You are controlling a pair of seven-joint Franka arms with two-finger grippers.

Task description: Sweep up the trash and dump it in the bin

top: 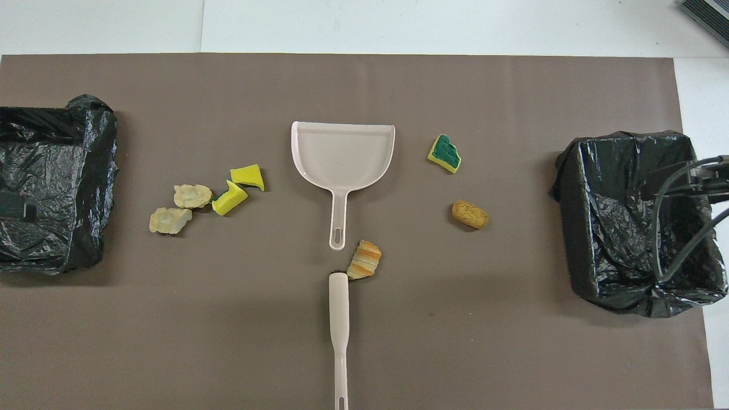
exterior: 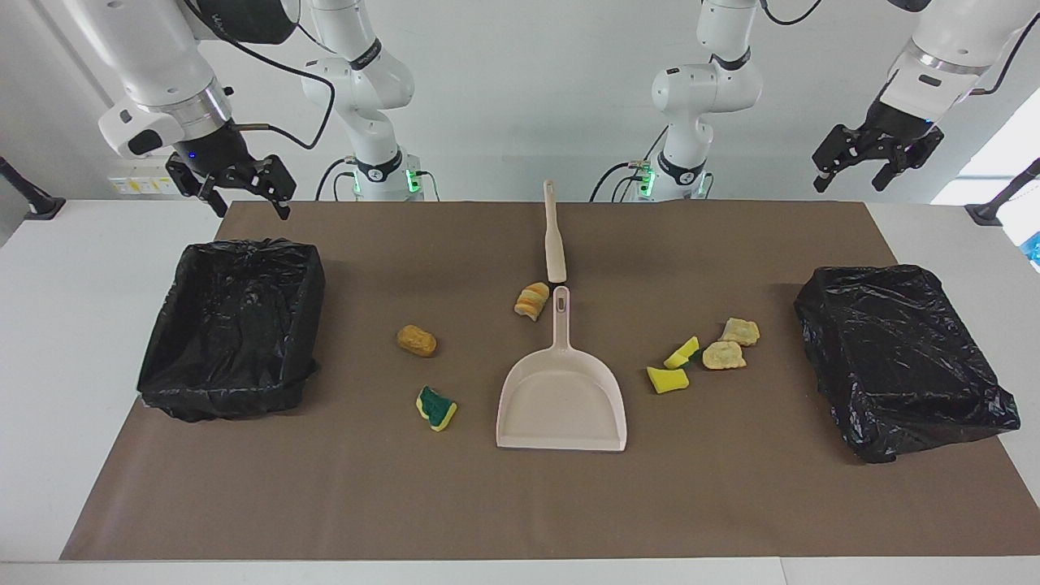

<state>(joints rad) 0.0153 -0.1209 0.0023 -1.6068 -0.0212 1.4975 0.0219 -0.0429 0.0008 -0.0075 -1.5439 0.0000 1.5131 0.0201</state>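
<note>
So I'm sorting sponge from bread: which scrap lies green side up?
The sponge scrap beside the dustpan, toward the right arm's end; the other sponge pieces show yellow tops.

A robotics lab: two bench-mounted arms (exterior: pixel 357 73) over a paper-covered table (exterior: pixel 520 504).

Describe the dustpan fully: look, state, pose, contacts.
The dustpan is pale beige, plastic by its look, one piece: a shallow flat tray with raised side walls and a straight open lip, plus a slim handle with a hanging slot at its end. It lies flat on the brown mat mid-table, empty, handle toward the robots and lip away from them. Nothing touches it; the brush lies nearer the robots, roughly in line with the handle, with a small gap between them.
</note>
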